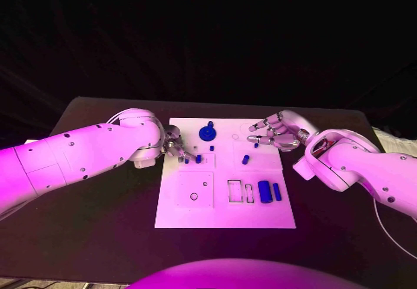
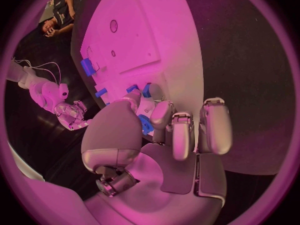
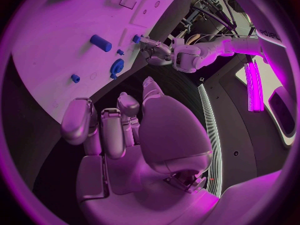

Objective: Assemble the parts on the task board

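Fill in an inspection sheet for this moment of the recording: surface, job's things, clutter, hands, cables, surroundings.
Surface: black table, with the white task board at its middle.
Job's things: blue round part at the board's far end; small blue pieces near mid-board, one a short peg; blue block and a thinner blue bar beside rectangular slots.
Clutter: nothing seen.
Hands: left hand at the board's left edge, fingertips by small blue pieces, grip cannot be told; right hand above the board's far right corner, fingers curled, holding nothing visible.
Cables: thin cable by the right arm.
Surroundings: dark backdrop.
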